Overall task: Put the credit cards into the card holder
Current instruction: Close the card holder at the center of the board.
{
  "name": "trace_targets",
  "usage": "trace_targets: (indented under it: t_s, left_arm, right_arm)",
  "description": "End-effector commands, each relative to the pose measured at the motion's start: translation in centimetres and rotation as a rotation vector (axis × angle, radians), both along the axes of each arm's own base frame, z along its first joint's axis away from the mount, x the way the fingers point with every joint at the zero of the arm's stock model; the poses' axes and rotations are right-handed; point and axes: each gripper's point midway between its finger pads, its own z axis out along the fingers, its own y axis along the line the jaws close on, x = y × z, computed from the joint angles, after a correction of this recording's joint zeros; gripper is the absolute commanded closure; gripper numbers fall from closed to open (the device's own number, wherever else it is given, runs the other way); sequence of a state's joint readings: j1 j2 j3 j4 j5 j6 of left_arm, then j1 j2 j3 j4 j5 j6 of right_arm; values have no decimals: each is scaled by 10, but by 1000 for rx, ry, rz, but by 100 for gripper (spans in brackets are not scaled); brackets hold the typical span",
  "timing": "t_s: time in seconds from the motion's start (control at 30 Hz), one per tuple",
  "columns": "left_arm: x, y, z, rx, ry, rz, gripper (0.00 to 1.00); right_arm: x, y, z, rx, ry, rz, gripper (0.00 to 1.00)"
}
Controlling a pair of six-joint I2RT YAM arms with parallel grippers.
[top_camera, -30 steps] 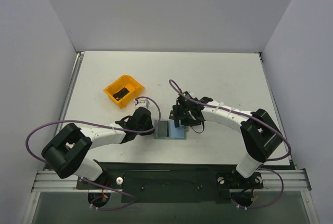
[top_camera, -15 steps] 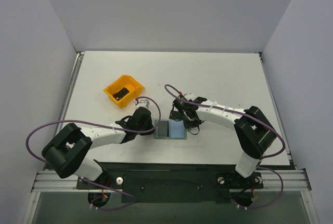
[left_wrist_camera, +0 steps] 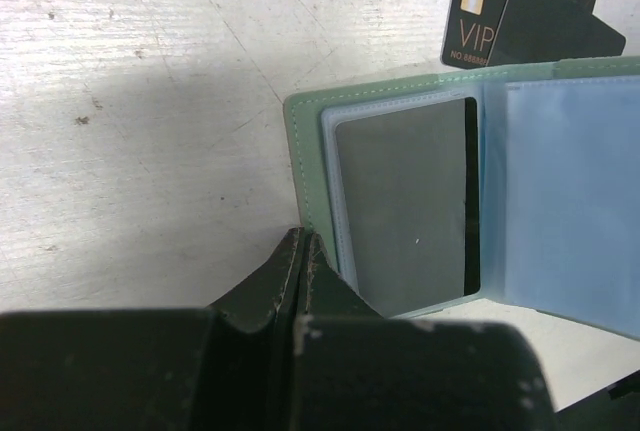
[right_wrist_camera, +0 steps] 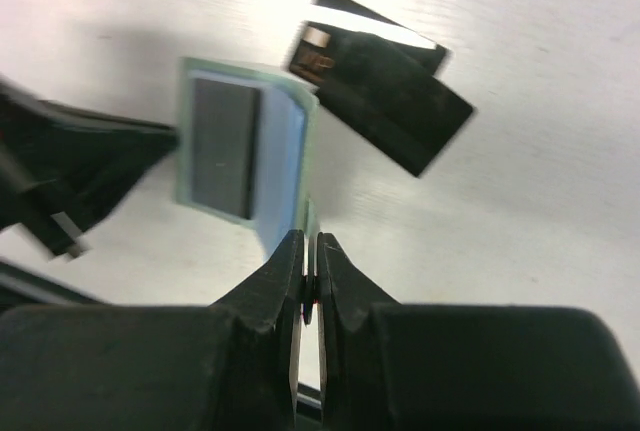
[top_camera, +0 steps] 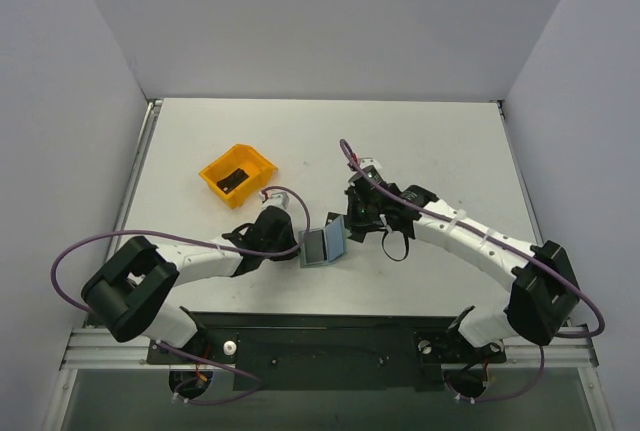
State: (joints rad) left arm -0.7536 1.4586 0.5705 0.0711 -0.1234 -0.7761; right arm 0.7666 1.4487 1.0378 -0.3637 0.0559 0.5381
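Note:
The sage-green card holder (top_camera: 320,245) lies open near the table's front middle. One dark credit card (left_wrist_camera: 400,206) sits in its left pocket. My left gripper (left_wrist_camera: 303,241) is shut, and its tips rest on the holder's left edge (left_wrist_camera: 300,151). My right gripper (right_wrist_camera: 310,251) is shut on the thin edge of the holder's right flap (right_wrist_camera: 290,141), which stands raised off the table with its light-blue lining showing. More black credit cards (right_wrist_camera: 390,91) lie overlapped on the table just beyond the holder, one marked VIP (left_wrist_camera: 480,21).
An orange bin (top_camera: 238,173) stands at the back left with a black card (top_camera: 232,180) inside. White walls enclose the table on three sides. Purple cables loop off both arms.
My right gripper has closed on the holder's right flap and lifted it. The right arm's elbow has swung out to the right. The left arm has stayed put.

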Motion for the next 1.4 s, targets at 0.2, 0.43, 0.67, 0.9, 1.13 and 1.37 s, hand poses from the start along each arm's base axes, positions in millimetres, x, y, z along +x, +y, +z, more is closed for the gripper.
trace_targets:
  t_s: [0.2, 0.43, 0.67, 0.9, 1.13, 1.37]
  left_arm:
    - [-8, -4, 11, -66, -5, 10, 100]
    - [-15, 33, 40, -27, -56, 108, 100]
    - [-22, 69, 77, -27, -117, 243, 100]
    - [-22, 86, 97, 5, -158, 292, 100]
    - [-16, 90, 112, 4, -191, 320, 100]
    - [0, 73, 135, -20, -243, 269, 100]
  right_arm:
    - [-17, 97, 12, 425, 153, 233, 100]
    - [-19, 128, -2, 535, 221, 276, 100]
    - [-26, 152, -32, 556, 309, 296, 100]
    - [-32, 165, -61, 557, 391, 319, 75]
    - [-24, 159, -5, 632, 292, 375, 51]
    - [-7, 105, 43, 647, 143, 302, 49]
